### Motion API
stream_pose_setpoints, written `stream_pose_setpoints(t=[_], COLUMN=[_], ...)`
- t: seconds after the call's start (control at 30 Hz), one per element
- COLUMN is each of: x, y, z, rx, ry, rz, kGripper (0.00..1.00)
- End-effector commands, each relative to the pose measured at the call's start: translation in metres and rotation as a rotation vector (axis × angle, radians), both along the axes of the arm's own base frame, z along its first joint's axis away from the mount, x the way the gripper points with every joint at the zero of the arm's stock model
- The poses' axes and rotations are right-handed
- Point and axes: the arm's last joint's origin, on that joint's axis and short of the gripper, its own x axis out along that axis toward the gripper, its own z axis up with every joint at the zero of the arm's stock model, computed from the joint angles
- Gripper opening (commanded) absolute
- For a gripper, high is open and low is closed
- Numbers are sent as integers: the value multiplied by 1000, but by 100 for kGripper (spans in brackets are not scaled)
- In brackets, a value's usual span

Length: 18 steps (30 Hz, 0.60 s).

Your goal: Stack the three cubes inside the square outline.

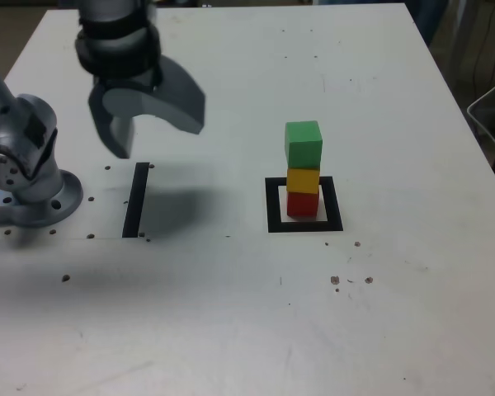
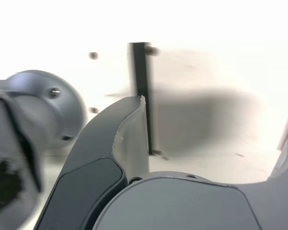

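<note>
You had the white bench mostly bare, so nothing crowded the stack. The arm base sat at the exterior view's left edge, w/ the gripper hanging above the straight black bar, well apart from the cubes. Its jaws were spread wide and held nothing; the wrist view showed both jaws, the bar and the bench under them, no cube between.

The square outline lay toward the exterior view's right. Inside it, on the white centre, stood the red cube, the yellow cube on top of that, the green cube topmost. Green looked a touch twisted vs. the two below, but it sat square enough to stay up. My read: stack done, task approx. complete, gripper clear so it couldn't knock the tower.
</note>
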Motion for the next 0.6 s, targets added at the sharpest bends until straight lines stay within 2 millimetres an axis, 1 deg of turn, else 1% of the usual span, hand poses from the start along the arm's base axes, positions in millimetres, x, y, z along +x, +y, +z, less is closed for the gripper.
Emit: stream_pose_setpoints(t=[0.0,0.37,0.57], x=[-6,-23,-24], y=[1,-7,-13], z=[-5,-27,-31], rx=[-12,-122,-168], ry=[18,132,147], rz=[10,4,-26], kGripper=[100,100,100])
